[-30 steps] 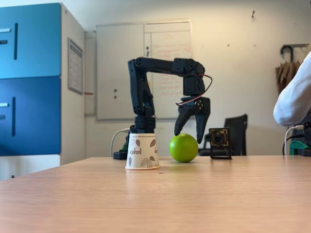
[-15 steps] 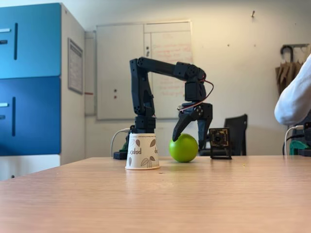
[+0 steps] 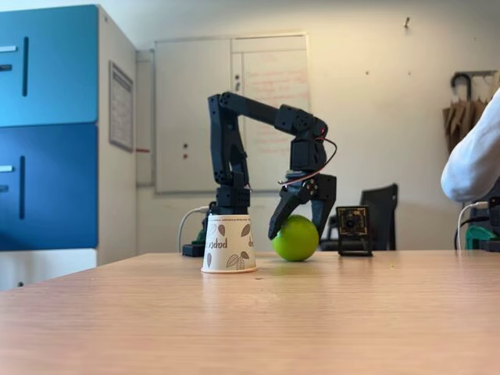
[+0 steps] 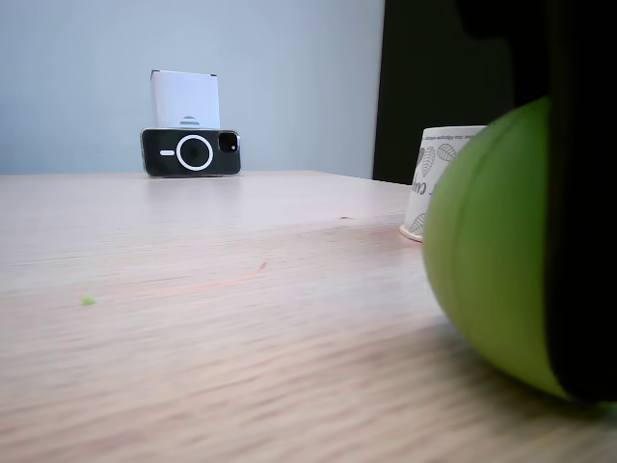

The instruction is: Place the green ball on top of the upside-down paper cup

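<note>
One green ball (image 3: 295, 238), one upside-down paper cup (image 3: 228, 244), one phone, one tool (image 3: 296, 231).

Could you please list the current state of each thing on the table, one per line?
green ball: resting on the table, not lifted.
paper cup: upside down, nothing on top, standing left of the ball in a fixed view.
gripper: lowered over the ball, jaws spread either side of it.
phone: lying on its long edge, back facing the camera.
</note>
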